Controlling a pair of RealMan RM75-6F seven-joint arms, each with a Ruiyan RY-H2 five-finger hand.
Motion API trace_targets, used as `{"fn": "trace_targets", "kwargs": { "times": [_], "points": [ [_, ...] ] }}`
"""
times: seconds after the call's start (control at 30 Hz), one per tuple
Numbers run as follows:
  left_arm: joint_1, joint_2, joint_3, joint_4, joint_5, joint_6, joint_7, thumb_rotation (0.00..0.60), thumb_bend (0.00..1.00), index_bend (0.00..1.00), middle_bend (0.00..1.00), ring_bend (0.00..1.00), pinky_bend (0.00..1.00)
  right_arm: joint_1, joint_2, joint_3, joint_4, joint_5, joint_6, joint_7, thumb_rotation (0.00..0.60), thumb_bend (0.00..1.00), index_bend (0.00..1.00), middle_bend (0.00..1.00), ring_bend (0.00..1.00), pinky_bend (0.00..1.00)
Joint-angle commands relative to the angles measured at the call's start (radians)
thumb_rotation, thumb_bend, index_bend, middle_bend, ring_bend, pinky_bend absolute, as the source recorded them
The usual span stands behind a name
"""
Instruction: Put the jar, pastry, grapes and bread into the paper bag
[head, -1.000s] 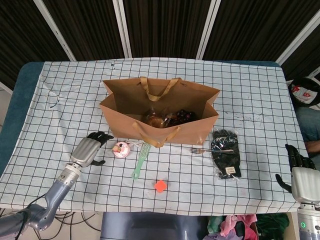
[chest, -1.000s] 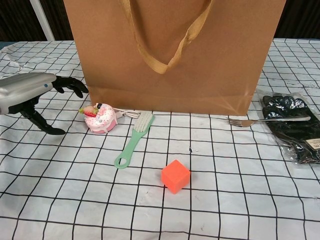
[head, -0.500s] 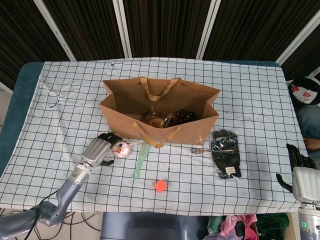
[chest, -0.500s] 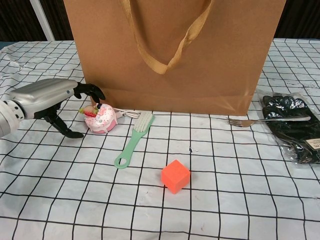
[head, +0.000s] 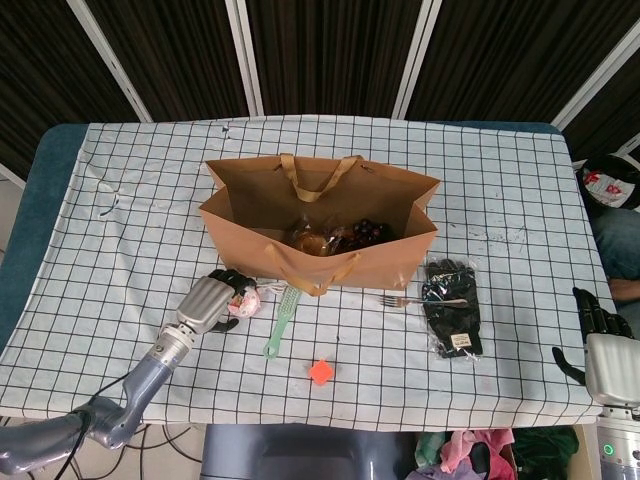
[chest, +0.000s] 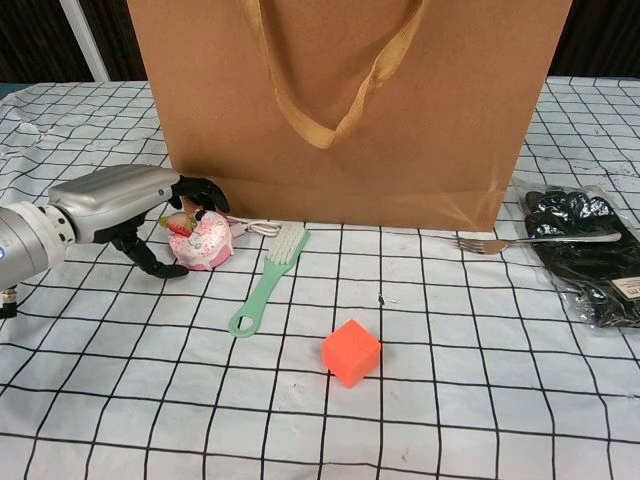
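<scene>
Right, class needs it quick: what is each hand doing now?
Left hand: open, fingers around the pastry, not gripping yet.
Right hand: open, holds nothing.

Pastry (chest: 200, 238) before paper bag (chest: 350, 110), leftward

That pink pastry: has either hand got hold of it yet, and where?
Cannot tell: the left hand has fingers around the pastry on the table. The right hand holds nothing.

No readable text; white label on black packet (head: 452, 307) too small to read.
</scene>
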Motion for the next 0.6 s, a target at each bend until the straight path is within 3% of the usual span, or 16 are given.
{"fn": "trace_targets", "kwargs": {
  "times": [0.03,0.4,0.6],
  "points": [
    [-0.003,-0.003,-0.001,0.003,-0.002,-0.001,-0.002,0.6,0.23,0.26,0.31,0.21,0.28,0.0,0.0,-0.001,0.0,-0.001,0.0,0.0,0.6,0.19,0.03,0.1,0.23,0.24],
    [-0.009,-0.009,0.001,0.014,0.016,0.025,-0.01,0.6,0.31,0.32,0.39,0.28,0.32,0.001,0.0,-0.002,0.0,-0.004,-0.002,0.002,0.6,0.2,0.03,0.1,0.23,0.24],
    [0.017,0.045,0.022,-0.07,0.08,0.111,-0.037,0.6,0.31,0.32,0.39,0.28,0.32,-0.002,0.003,0.001,-0.002,-0.003,0.006,0.005,0.6,0.2,0.03,0.1,0.23,0.24]
  ]
}}
